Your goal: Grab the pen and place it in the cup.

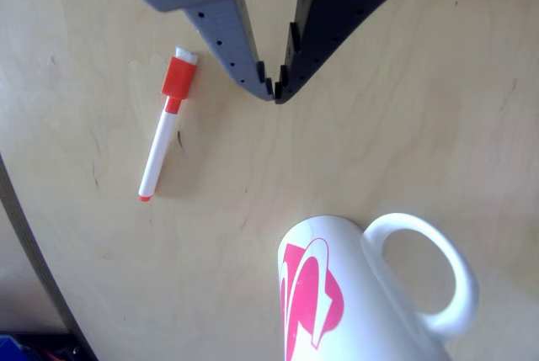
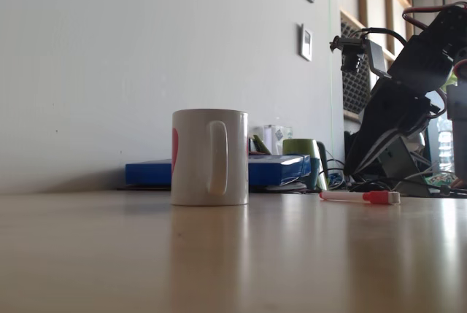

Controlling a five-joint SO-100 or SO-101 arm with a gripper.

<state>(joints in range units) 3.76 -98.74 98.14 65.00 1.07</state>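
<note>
The pen (image 1: 163, 135) lies flat on the pale wooden table, its red-orange cap pointing toward the top of the other view and its red end plug toward the bottom. My gripper (image 1: 274, 96) comes in from the top edge, shut with its fingertips touching and nothing between them, to the right of the pen's cap and apart from it. The white cup (image 1: 337, 294) with its pink graphic stands at the bottom, handle to the right. In the fixed view the cup (image 2: 209, 156) stands upright at centre and the pen (image 2: 361, 197) lies to its right, in front of the folded black arm (image 2: 398, 109).
The table's dark edge (image 1: 25, 235) runs down the left of the other view. In the fixed view a blue flat box (image 2: 270, 170), a green container (image 2: 301, 149) and cables sit behind the cup near the wall.
</note>
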